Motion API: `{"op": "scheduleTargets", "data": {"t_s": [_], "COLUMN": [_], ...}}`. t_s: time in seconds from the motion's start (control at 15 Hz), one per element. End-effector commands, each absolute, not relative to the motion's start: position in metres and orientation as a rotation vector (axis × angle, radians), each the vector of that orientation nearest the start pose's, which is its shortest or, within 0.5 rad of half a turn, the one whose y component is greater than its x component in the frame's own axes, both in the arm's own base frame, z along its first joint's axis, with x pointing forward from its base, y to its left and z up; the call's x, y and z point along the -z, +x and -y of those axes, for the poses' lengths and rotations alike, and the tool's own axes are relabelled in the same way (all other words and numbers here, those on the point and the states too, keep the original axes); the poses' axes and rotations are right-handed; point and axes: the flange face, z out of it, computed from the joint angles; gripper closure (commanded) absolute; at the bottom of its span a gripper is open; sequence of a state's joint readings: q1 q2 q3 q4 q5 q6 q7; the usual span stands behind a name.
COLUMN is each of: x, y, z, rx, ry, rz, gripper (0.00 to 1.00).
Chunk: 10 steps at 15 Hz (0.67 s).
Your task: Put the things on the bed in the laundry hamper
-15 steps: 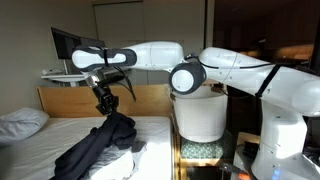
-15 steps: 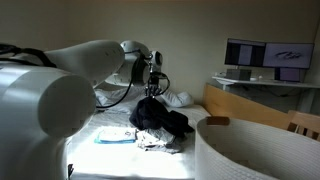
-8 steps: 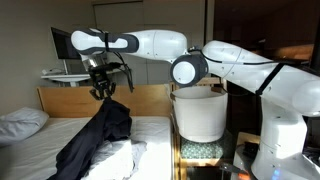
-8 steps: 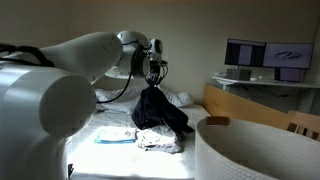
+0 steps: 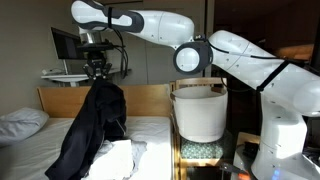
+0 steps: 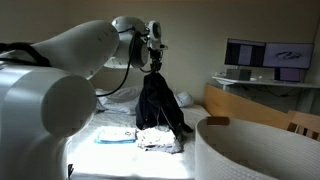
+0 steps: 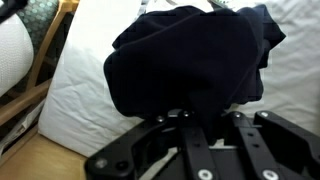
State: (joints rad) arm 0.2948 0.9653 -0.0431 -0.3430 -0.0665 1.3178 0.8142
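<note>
While the tool [image 5: 98, 77] clamps the black garment [image 5: 93, 125] aloft, a white garment [image 5: 121, 160] lies beneath, near the hamper [image 5: 198, 120].

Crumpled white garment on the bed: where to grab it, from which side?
Pinch a raised fold on top of the crumpled white cloth garment, coming straight down. It lies bunched on the flat white bed sheet, so there's no edge to slide under. The large black cloth garment hangs from the shut tool close by; probably clear that first.

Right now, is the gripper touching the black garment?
Touching: in an exterior view the gripper pinches the top of the black garment, which hangs from it.
</note>
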Motion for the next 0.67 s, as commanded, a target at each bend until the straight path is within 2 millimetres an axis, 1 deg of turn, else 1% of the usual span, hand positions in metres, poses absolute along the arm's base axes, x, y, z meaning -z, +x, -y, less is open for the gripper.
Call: {"op": "scheduleTargets", "data": {"t_s": [0.0, 0.07, 0.27, 0.4, 0.47, 0.53, 0.6], "x": [-0.573, -0.584, -0.614, -0.629, -0.634, -0.631, -0.628], "y": [0.707, 0.704, 0.698, 0.696, 0.696, 0.7, 0.701], "z": [-0.192, -0.192, -0.177, -0.175, -0.177, -0.179, -0.182], "rx": [0.255, 0.291, 0.369, 0.429, 0.483, 0.546, 0.571], "ry": [-2.963, -2.927, -2.805, -2.722, -2.69, -2.703, -2.742], "rz": [-1.131, -1.193, -1.375, -1.48, -1.517, -1.506, -1.468], "gripper": [0.91, 0.91, 0.91, 0.91, 0.91, 0.91, 0.92]}}
